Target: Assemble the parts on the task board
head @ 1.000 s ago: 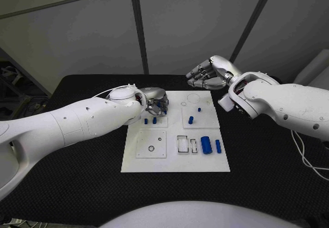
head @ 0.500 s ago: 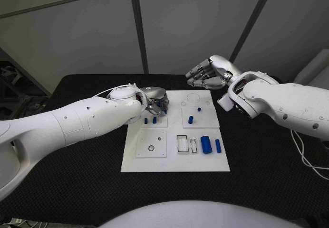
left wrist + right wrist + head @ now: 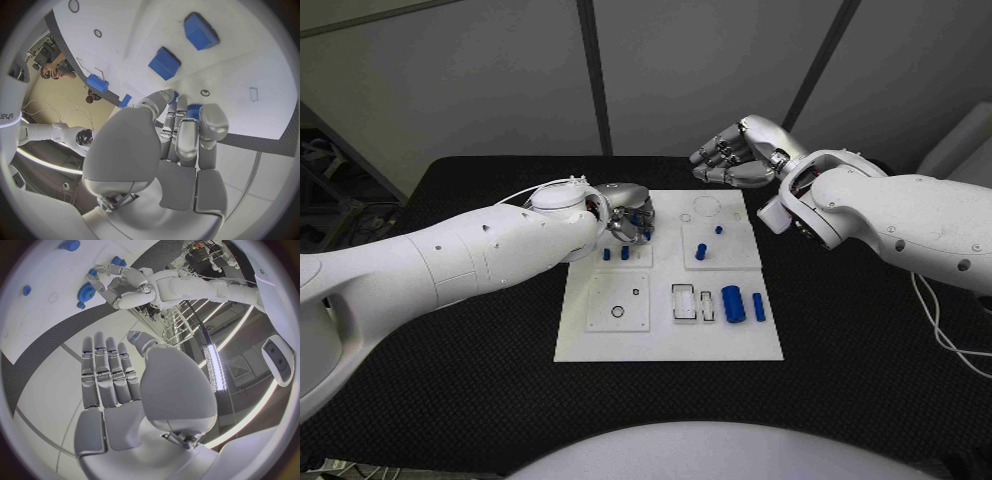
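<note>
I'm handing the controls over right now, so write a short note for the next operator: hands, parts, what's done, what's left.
Left hand: over the task board's far-left corner, fingers curled; whether it holds a part, cannot tell.
Right hand: raised beyond the board's far edge, fingers apart, holding nothing.
Parts: two small blue pegs beside the left hand, two more mid-board, two blue cylinders lying at the near right.
Done: unclear. Left: the loose cylinders, probably more.

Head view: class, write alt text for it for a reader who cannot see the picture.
The left hand reaches over the far left corner of the white task board, where small blue parts lie and stand. The right hand, holding nothing, hovers beyond the board's far edge.
</note>
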{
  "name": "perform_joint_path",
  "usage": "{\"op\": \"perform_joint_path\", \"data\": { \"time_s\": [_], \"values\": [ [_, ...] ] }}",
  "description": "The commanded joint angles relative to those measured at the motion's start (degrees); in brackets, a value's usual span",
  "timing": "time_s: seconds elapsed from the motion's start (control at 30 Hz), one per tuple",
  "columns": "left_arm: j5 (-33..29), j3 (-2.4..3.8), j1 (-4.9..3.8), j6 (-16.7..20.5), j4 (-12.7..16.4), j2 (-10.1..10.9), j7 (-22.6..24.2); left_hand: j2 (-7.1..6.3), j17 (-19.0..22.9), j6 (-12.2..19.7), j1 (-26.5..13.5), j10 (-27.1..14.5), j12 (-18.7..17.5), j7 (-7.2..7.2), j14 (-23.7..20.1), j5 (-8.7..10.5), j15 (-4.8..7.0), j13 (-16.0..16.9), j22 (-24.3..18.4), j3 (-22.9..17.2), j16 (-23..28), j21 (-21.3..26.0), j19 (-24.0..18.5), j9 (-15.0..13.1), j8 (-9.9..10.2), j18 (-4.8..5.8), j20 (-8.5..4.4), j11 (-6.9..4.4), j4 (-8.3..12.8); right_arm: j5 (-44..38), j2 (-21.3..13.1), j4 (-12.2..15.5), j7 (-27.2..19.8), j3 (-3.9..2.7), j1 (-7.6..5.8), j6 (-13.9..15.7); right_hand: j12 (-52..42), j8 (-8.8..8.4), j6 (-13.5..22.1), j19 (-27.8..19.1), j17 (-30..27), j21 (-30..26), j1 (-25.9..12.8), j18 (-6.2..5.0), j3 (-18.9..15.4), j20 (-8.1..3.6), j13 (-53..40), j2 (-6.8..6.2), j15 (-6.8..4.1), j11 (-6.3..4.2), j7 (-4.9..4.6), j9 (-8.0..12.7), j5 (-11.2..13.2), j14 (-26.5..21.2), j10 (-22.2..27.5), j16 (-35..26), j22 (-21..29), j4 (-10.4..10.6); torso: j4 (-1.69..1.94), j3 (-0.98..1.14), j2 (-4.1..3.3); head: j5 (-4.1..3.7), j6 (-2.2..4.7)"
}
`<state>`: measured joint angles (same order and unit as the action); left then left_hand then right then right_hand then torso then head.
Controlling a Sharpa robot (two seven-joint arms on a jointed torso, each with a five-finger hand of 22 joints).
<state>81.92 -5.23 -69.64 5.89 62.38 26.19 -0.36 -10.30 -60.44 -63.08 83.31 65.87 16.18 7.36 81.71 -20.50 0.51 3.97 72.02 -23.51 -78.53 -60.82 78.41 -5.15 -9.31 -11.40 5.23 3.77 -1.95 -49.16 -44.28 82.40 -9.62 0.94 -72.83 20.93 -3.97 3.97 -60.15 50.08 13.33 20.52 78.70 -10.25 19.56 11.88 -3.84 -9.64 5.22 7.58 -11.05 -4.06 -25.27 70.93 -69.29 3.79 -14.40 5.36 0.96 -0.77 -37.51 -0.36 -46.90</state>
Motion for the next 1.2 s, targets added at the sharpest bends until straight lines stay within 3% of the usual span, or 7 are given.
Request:
{"op": "perform_joint_path", "data": {
  "time_s": [0.03, 0.37, 0.5, 0.7, 0.8, 0.93, 1.2],
  "values": [
    [0.0, -0.06, 0.10, 1.3, 0.2, 0.2, 0.9, 0.15, 0.2, -0.4, -0.4, 0.5, -0.8, 0.18, -0.3, 0.39, -0.02, -0.1, 0.4, -0.7, 0.3, -0.5, 0.5, 0.0, 0.1, 5.18, -0.09, 0.11, 0.1, -0.2, -0.1, 0.1, -0.3, -0.04, -0.10, -0.3, 0.3, -0.03, 0.1, 0.4, 0.0, -0.2, 0.2, -0.17, 0.0, 0.06, 0.1, 0.51, -0.11, -0.14, -0.09, -0.1, -0.1, -0.4, 0.4, -0.1, 0.1, -0.2, 0.06, -0.04, 0.03, -0.04, -0.03],
    [-1.1, 0.11, 0.11, 2.8, 2.1, 1.9, 1.1, -0.13, 0.5, -0.7, -1.1, 1.1, -2.2, 0.37, -0.1, 0.43, -0.11, -0.1, 0.9, -1.7, 0.3, -1.0, 0.6, 0.2, 0.7, 5.27, -0.05, 0.25, 0.5, -0.2, -0.1, -0.2, -0.3, -0.04, -0.10, -0.3, 0.3, -0.03, 0.1, 0.4, 0.0, -0.2, 0.2, -0.17, 0.0, 0.06, 0.1, 0.51, -0.11, -0.14, -0.09, -0.1, -0.1, -0.4, 0.4, -0.1, 0.1, -0.2, 0.16, -0.09, 0.13, 0.28, 0.38],
    [-1.9, 1.18, 0.11, 3.2, 3.3, 3.0, 1.1, -0.24, 0.4, -0.8, -1.4, 1.3, -2.5, 0.42, 0.0, 0.46, -0.13, -0.1, 1.0, -1.8, 0.2, -1.2, 0.7, 0.2, 0.7, 5.30, -0.04, 0.28, 0.5, -0.2, 0.0, -0.3, -0.4, -0.04, -0.10, -0.3, 0.3, -0.03, 0.1, 0.4, 0.0, -0.2, 0.2, -0.17, 0.0, 0.06, 0.1, 0.51, -0.11, -0.14, -0.09, -0.1, -0.1, -0.4, 0.4, -0.1, 0.1, -0.2, 0.20, -0.09, 0.14, 0.36, 0.53],
    [-2.6, 3.65, 0.10, 3.4, 5.3, 4.6, 0.9, -0.35, 0.3, -1.0, -1.7, 1.5, -2.8, 0.46, 0.1, 0.49, -0.13, 0.0, 1.3, -1.9, 0.2, -1.6, 0.9, 0.2, 0.8, 5.38, -0.03, 0.28, 0.5, -0.2, 0.0, -0.6, -0.4, -0.04, -0.10, -0.3, 0.3, -0.03, 0.1, 0.4, 0.0, -0.2, 0.2, -0.17, 0.0, 0.06, 0.1, 0.51, -0.11, -0.14, -0.09, -0.1, -0.1, -0.4, 0.4, -0.1, 0.1, -0.2, 0.20, -0.10, 0.07, 0.56, 0.80],
    [-2.9, 4.54, 0.10, 3.1, 6.3, 5.7, 0.6, -0.35, 0.3, -1.0, -1.7, 1.5, -2.8, 0.46, 0.1, 0.49, -0.13, 0.0, 1.3, -1.9, 0.2, -1.6, 0.9, 0.2, 0.8, 5.38, -0.03, 0.28, 0.5, -0.2, -0.1, -0.7, -0.4, -0.04, -0.10, -0.3, 0.3, -0.03, 0.1, 0.4, 0.0, -0.2, 0.2, -0.17, 0.0, 0.06, 0.1, 0.51, -0.11, -0.14, -0.09, -0.1, -0.1, -0.4, 0.4, -0.1, 0.1, -0.2, 0.21, -0.10, 0.08, 0.64, 0.88],
    [-3.3, 5.07, 0.09, 2.5, 7.3, 7.0, 0.2, -0.38, 0.3, -1.1, -1.8, 1.6, -2.9, 0.46, 0.2, 0.49, -0.13, 0.0, 1.4, -1.9, 0.1, -1.7, 0.9, 0.2, 0.8, 5.40, -0.03, 0.27, 0.5, -0.2, -0.1, -0.7, -0.4, -0.04, -0.09, -0.4, 0.3, -0.03, 0.1, 0.4, 0.0, -0.2, 0.2, -0.17, 0.0, 0.06, 0.1, 0.51, -0.11, -0.14, -0.09, -0.1, -0.1, -0.4, 0.4, -0.1, 0.1, -0.2, 0.25, -0.06, 0.09, 0.73, 0.91],
    [-3.7, 5.27, 0.09, 0.7, 8.0, 9.3, -0.5, -0.45, 0.5, -1.2, -1.9, 1.8, -3.0, 0.43, 0.2, 0.51, -0.12, 0.0, 1.4, -1.9, 0.2, -1.8, 1.0, 0.2, 0.9, 5.41, -0.02, 0.25, 0.5, -0.2, -0.2, -0.8, -0.4, -0.04, -0.09, -0.4, 0.3, -0.03, 0.1, 0.4, 0.0, -0.2, 0.2, -0.17, 0.0, 0.06, 0.1, 0.51, -0.11, -0.14, -0.09, -0.1, -0.1, -0.4, 0.4, -0.1, 0.1, -0.2, 0.18, -0.10, 0.06, 0.87, 0.84]
  ]
}}
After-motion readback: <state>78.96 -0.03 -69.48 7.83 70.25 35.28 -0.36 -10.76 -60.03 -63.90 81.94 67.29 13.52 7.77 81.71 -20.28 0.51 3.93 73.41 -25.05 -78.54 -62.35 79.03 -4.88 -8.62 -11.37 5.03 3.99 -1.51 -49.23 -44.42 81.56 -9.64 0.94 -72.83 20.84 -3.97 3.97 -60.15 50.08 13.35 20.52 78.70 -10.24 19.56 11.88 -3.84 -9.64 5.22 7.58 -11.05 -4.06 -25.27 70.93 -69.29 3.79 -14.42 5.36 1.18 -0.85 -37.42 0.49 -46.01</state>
